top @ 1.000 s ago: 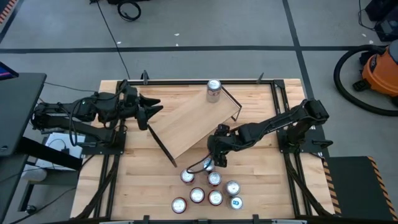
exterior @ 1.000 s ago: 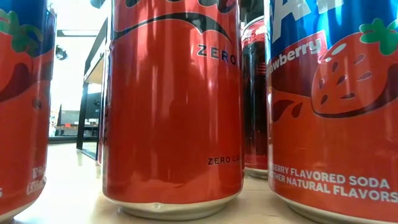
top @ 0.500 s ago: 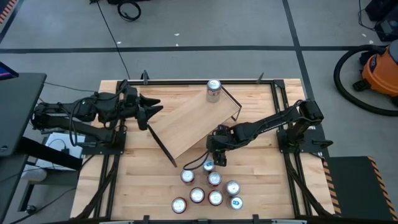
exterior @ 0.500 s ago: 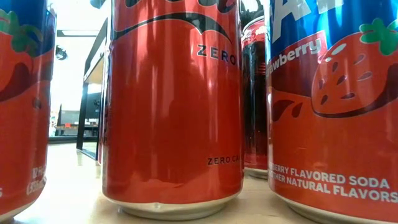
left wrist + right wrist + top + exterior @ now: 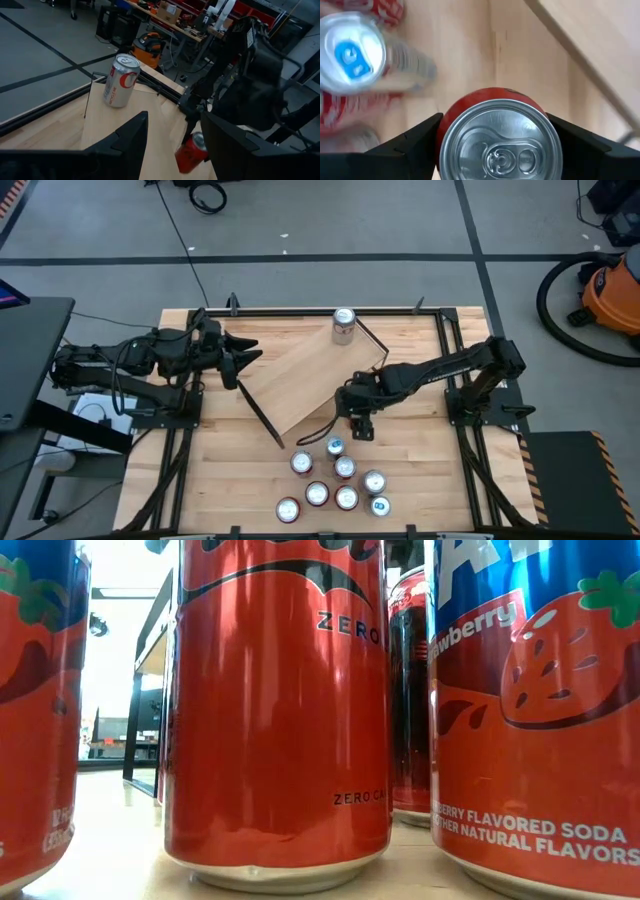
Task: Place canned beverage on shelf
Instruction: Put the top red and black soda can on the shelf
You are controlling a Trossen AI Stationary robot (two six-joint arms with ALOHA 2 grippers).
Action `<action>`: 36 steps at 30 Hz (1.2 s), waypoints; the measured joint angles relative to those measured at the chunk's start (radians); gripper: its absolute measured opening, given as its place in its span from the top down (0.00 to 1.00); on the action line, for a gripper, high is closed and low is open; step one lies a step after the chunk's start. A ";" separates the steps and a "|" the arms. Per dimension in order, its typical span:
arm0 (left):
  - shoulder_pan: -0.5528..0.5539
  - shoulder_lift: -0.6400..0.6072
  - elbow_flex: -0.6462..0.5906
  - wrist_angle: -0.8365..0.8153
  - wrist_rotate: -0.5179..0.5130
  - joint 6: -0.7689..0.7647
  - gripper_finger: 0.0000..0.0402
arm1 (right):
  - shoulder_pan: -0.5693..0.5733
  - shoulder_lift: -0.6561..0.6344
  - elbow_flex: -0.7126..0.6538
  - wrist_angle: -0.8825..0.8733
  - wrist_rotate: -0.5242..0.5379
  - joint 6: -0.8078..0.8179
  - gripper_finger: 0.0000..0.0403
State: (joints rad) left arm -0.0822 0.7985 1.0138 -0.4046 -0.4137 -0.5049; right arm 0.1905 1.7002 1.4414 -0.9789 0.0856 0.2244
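A red soda can (image 5: 497, 142) is clasped between the right gripper (image 5: 360, 423) jaws, just beside the shelf (image 5: 310, 375). One silver can (image 5: 343, 325) is already shelved; placement remains. Left gripper (image 5: 240, 358) jaws are parted, empty.

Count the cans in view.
10. One can stands on the shelf; a red can sits in the right gripper; eight cans cluster on the table near its front edge. More may be hidden.

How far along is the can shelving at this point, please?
Done: one can stands on the shelf. In hand: the right gripper grips a red can, lifted off the table beside the shelf edge. Left: setting it down, plus eight cans on the table. The left gripper waits at the shelf's end.
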 joint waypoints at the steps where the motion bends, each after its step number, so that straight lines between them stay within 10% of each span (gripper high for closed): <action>1: 0.000 0.000 0.000 0.000 0.000 0.000 0.52 | 0.000 -0.003 0.025 -0.023 -0.001 -0.030 0.21; 13: 0.000 0.000 0.000 0.001 0.000 -0.009 0.52 | -0.062 -0.020 0.319 -0.169 0.036 -0.302 0.21; 36: 0.000 0.000 0.000 0.001 0.000 -0.052 0.52 | -0.311 -0.017 0.330 -0.168 -0.002 -0.541 0.17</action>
State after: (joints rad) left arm -0.0822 0.7986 1.0138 -0.4036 -0.4141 -0.5572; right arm -0.1207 1.6829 1.7710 -1.1473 0.0835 -0.3164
